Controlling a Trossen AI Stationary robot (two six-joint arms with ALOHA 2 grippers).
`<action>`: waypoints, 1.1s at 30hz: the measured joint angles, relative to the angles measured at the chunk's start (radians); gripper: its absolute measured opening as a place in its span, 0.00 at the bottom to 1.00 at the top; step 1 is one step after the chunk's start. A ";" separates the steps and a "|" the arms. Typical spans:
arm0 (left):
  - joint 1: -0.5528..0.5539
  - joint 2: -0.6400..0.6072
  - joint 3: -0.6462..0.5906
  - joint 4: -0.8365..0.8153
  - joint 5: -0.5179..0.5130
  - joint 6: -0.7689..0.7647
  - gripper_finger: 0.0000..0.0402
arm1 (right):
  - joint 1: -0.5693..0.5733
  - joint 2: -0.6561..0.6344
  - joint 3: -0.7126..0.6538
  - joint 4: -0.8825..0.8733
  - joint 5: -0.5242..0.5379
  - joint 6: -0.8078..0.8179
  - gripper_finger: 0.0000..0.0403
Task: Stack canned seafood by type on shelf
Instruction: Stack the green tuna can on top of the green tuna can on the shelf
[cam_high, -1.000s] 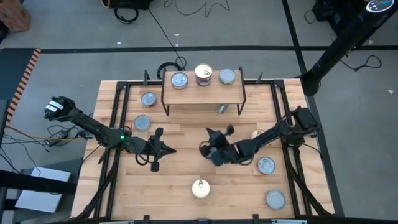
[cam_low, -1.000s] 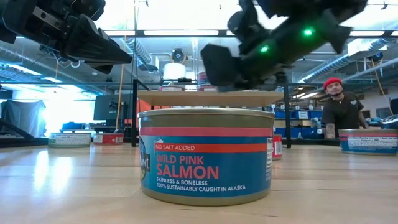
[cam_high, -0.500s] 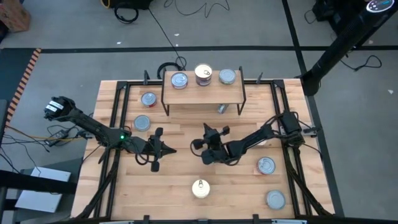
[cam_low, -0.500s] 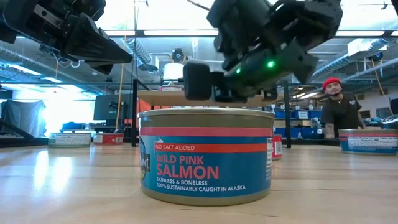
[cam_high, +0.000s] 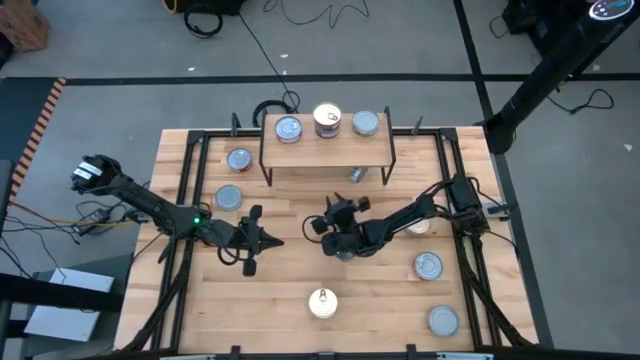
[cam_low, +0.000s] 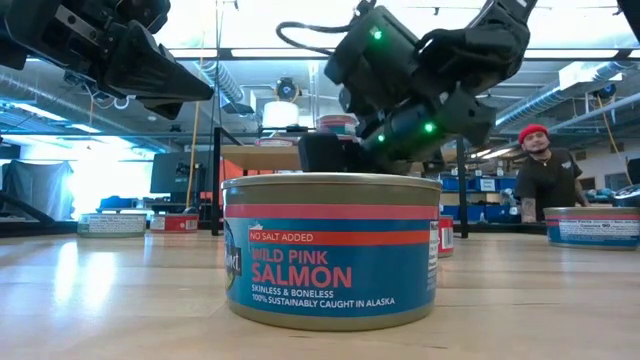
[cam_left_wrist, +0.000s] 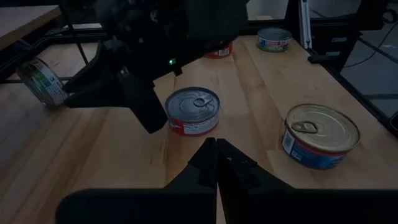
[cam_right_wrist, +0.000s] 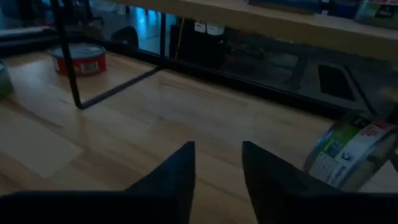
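The shelf (cam_high: 327, 150) stands at the table's far middle with four tins of canned seafood on top (cam_high: 288, 128) (cam_high: 327, 120) (cam_high: 366, 124). Under it one tin (cam_right_wrist: 354, 152) lies on its side. More tins stand upright on the table: a gold-topped salmon tin (cam_high: 322, 302) (cam_low: 330, 250) near the front, two at the left (cam_high: 238, 159) (cam_high: 229, 197), and others at the right (cam_high: 428, 266) (cam_high: 443, 320). My right gripper (cam_high: 328, 213) (cam_right_wrist: 217, 163) is open and low over the table's middle, pointing under the shelf and holding nothing. My left gripper (cam_high: 275, 241) (cam_left_wrist: 215, 152) hovers shut, left of centre.
The shelf's thin black legs (cam_right_wrist: 68, 56) stand ahead of my right gripper, with a red tin (cam_right_wrist: 79, 59) beyond them. One more tin (cam_high: 416, 222) is partly hidden under my right arm. Bare wood lies between the two grippers. A person (cam_low: 545, 180) is behind the table.
My right gripper has moved down and toward the table's far-left, closer to the shelf. It has tipped and turned on the way, and its fingers have opened. My left arm has kept still, and no tin has moved.
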 joint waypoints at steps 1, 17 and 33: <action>0.000 0.000 0.000 0.000 0.000 0.000 0.01 | 0.001 0.000 0.000 -0.027 0.000 0.018 0.38; 0.000 0.000 0.000 -0.001 -0.018 -0.001 0.01 | -0.027 0.000 0.000 -0.364 -0.083 0.364 0.61; 0.000 0.000 0.001 -0.004 -0.022 0.005 0.01 | -0.174 0.000 0.000 -0.372 -0.144 0.374 0.65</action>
